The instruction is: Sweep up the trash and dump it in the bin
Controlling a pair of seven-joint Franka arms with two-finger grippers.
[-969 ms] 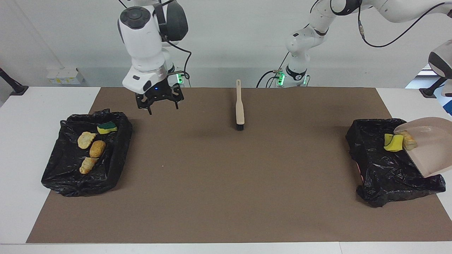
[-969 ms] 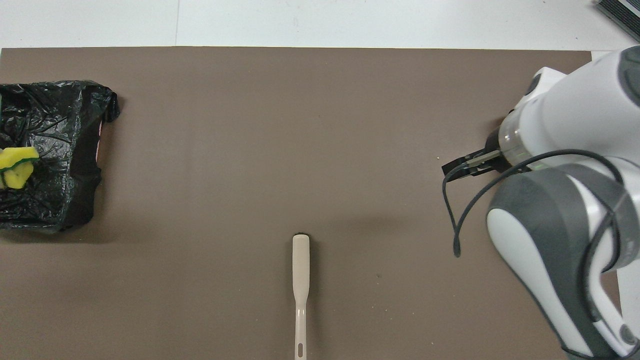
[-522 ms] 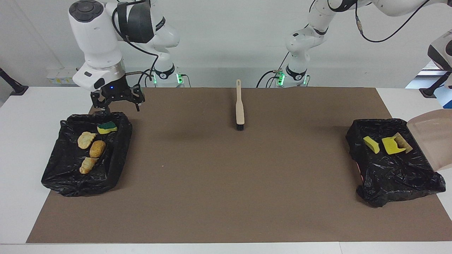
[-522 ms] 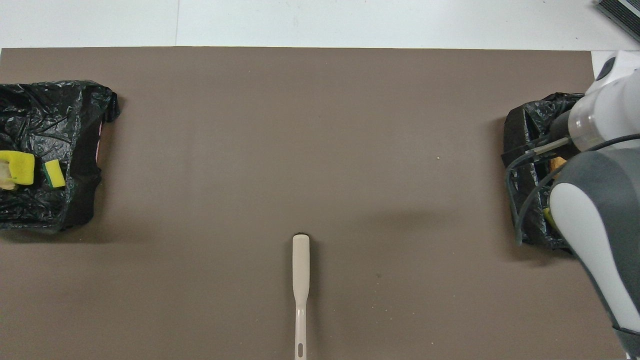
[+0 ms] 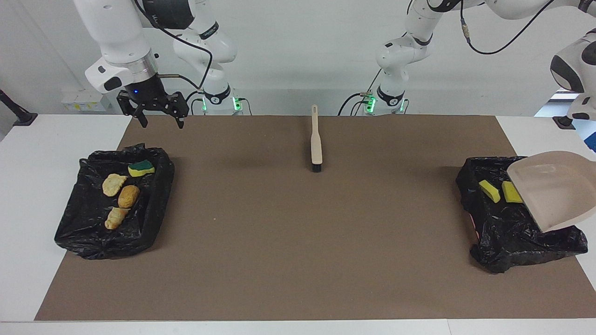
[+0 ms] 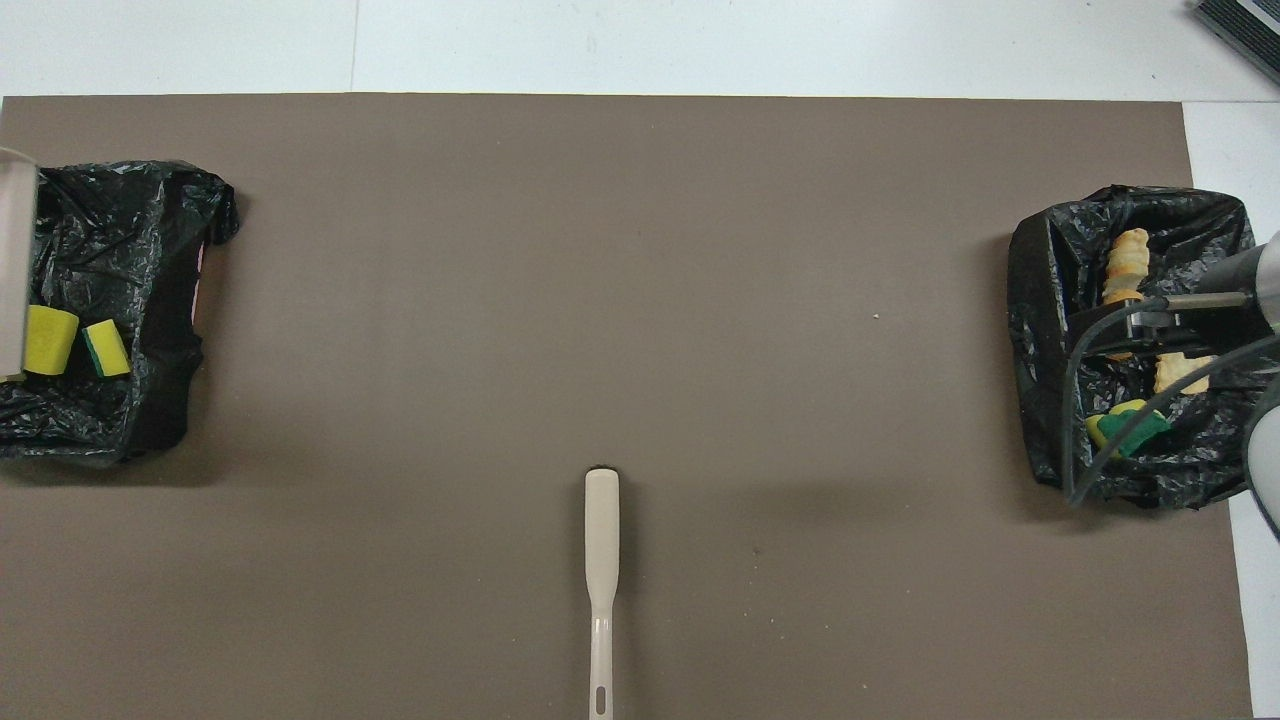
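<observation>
The beige dustpan hangs tilted over the black-bagged bin at the left arm's end. Its handle runs out of view, where my left gripper grips it. Two yellow sponge bits of trash lie in that bin beside the pan's lip. From overhead they show as sponge bits. My right gripper is open and empty, up in the air over the other bin. That bin holds a green-faced sponge and three bread chunks.
The beige brush lies on the brown mat midway between the bins, its handle toward the robots. Overhead, the brush is alone in the mat's middle. The right arm's wrist and cable cover part of the bin.
The scraps slid off the dustpan's lip into the bin. The pan tipped up, then came back over the bin. My right gripper rose and moved toward its own end of the table.
</observation>
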